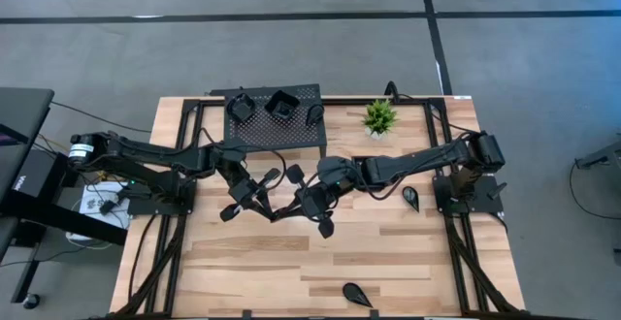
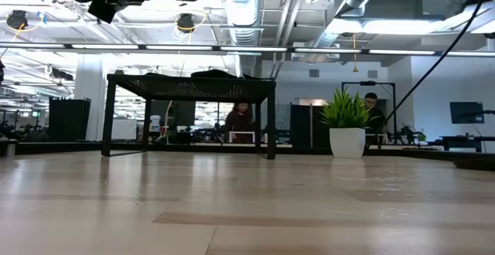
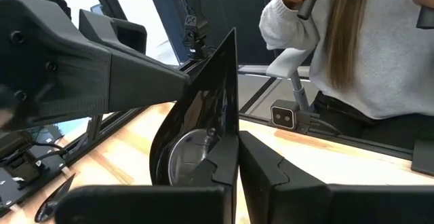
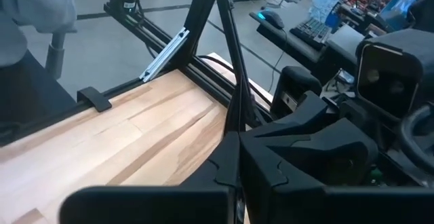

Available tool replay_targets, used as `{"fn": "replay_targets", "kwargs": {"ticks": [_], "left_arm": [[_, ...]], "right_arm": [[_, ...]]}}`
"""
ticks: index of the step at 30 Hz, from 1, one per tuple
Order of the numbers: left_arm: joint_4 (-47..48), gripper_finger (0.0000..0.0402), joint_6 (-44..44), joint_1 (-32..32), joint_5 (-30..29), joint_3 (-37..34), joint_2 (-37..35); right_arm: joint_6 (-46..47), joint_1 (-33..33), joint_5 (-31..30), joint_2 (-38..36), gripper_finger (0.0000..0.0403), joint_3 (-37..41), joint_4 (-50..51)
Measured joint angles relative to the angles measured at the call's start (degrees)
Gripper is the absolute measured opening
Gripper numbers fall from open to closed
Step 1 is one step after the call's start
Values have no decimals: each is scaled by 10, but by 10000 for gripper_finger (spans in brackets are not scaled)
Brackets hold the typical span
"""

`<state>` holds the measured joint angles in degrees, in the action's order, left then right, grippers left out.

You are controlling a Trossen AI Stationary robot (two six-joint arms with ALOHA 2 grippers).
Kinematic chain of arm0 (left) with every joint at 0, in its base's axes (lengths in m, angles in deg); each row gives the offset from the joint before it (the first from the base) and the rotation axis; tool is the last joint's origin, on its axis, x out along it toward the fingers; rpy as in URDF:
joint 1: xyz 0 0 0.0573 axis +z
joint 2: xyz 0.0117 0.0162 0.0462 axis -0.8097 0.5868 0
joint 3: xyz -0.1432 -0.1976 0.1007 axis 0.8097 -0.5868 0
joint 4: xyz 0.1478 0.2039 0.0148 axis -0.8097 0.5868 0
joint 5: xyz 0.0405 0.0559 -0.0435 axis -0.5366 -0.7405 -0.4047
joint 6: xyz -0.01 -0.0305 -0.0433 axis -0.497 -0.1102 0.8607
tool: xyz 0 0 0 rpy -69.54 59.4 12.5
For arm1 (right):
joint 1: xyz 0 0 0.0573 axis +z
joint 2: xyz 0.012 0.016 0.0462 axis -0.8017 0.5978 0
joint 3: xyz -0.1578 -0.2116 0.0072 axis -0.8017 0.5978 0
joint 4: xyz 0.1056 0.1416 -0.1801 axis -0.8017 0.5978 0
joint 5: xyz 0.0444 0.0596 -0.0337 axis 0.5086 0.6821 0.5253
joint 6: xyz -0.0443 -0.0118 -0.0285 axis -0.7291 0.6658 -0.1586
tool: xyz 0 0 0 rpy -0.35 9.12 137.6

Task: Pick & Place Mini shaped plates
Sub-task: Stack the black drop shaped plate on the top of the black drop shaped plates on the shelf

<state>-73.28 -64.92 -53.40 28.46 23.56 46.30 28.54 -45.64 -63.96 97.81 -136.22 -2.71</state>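
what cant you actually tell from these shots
- High view: the dark arms cover the plates at mid-table, so their count and shapes there are unclear.
- Low view: only one plate on the table shows, at the right edge; those on the stand hide behind its top.
- Left wrist view: the plate in the left gripper is cut off by the fingers.
- Right wrist view: the right gripper holds a plate seen edge-on, shape unreadable.

I see grey concrete floor (image 1: pixel 291 58) crossed by dark lines around the table. Beyond it, an open office with exposed ceiling ducts (image 2: pixel 255 8), strip lights (image 2: pixel 232 50), and desks with monitors (image 2: pixel 468 112) far right.
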Motion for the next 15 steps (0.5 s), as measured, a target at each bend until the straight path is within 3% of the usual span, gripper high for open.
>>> {"fn": "replay_targets", "kwargs": {"ticks": [15], "left_arm": [[-12, 11, 0, 0, -2, 0, 0]], "right_arm": [[23, -11, 45, 3, 81, 0, -2]]}}
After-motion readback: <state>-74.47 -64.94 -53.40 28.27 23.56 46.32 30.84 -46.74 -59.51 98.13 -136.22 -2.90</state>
